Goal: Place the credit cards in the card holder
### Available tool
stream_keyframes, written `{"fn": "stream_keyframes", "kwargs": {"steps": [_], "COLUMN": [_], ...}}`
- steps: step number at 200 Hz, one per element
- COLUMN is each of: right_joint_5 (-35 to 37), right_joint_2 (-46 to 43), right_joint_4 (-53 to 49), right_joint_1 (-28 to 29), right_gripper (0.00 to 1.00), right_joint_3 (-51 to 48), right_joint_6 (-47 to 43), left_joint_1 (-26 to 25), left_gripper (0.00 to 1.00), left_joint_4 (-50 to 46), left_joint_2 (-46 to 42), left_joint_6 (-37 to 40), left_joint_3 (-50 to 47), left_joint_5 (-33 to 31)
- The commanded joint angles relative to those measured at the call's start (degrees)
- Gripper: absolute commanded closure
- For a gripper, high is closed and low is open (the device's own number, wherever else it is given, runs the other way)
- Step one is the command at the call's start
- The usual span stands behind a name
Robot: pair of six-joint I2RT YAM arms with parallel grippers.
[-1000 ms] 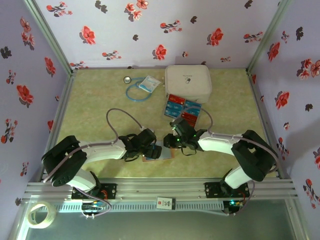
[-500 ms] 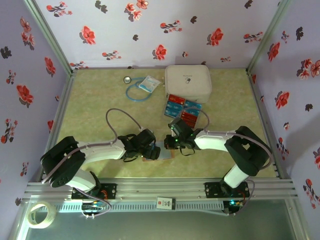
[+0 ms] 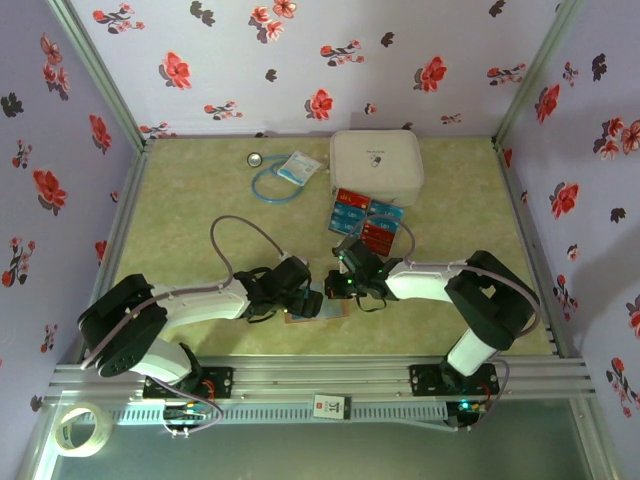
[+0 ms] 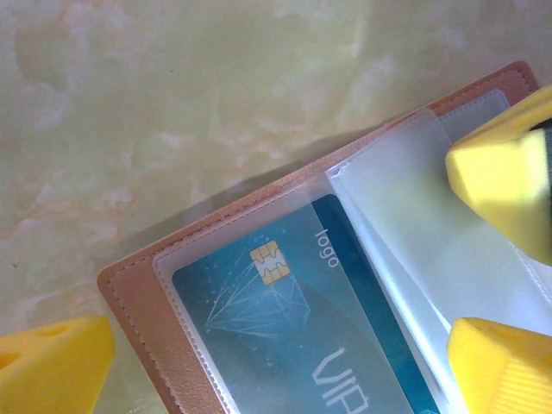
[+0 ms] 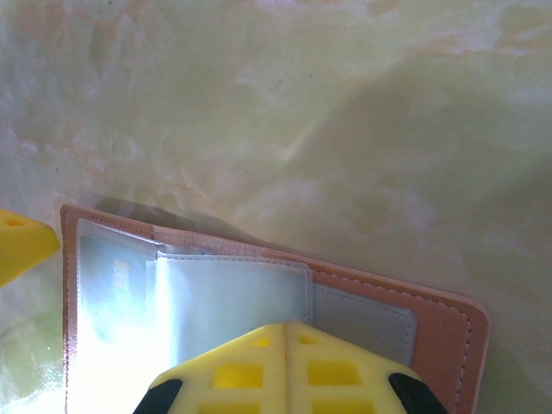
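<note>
The pinkish-brown card holder (image 3: 327, 309) lies open on the table between both grippers. In the left wrist view a blue credit card (image 4: 293, 345) sits inside a clear sleeve of the card holder (image 4: 138, 302). My left gripper (image 4: 276, 371) is open, its yellow fingers straddling the holder. My right gripper (image 5: 289, 345) is shut, its tips resting on a clear sleeve page (image 5: 233, 302) of the card holder (image 5: 440, 319). In the top view the left gripper (image 3: 305, 300) and right gripper (image 3: 342, 285) stand close together. Several red and blue credit cards (image 3: 365, 222) lie farther back.
A large white zip case (image 3: 377, 165) stands behind the loose cards. A blue cord (image 3: 268, 185), a small packet (image 3: 298, 167) and a round metal piece (image 3: 256, 159) lie at the back left. Flowered walls enclose the table on three sides.
My right gripper has closed and shifted slightly left over the holder's sleeves, its elbow drawing in. The left gripper has stayed open, in place.
</note>
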Motion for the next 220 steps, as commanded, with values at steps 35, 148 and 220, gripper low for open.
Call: {"fn": "stream_keyframes", "kwargs": {"steps": [35, 148, 220], "right_joint_5": [-0.16, 2.69, 2.97], "right_joint_2": [0.67, -5.34, -4.31], "right_joint_4": [-0.06, -5.21, -4.31], "right_joint_1": [0.46, -0.25, -0.88], "right_gripper": [1.00, 0.72, 0.71], "right_joint_3": [0.15, 1.81, -0.36], "right_joint_6": [1.17, -0.11, 0.03], "left_joint_1": [-0.60, -0.71, -0.71], "left_gripper": [0.00, 0.00, 0.00], "left_joint_4": [-0.31, -1.06, -0.79], "left_joint_2": [3.02, 3.75, 3.61], "left_joint_6": [1.54, 0.73, 0.68], "left_joint_3": [1.21, -1.01, -1.35], "left_joint_5": [-0.67, -1.77, -1.77]}}
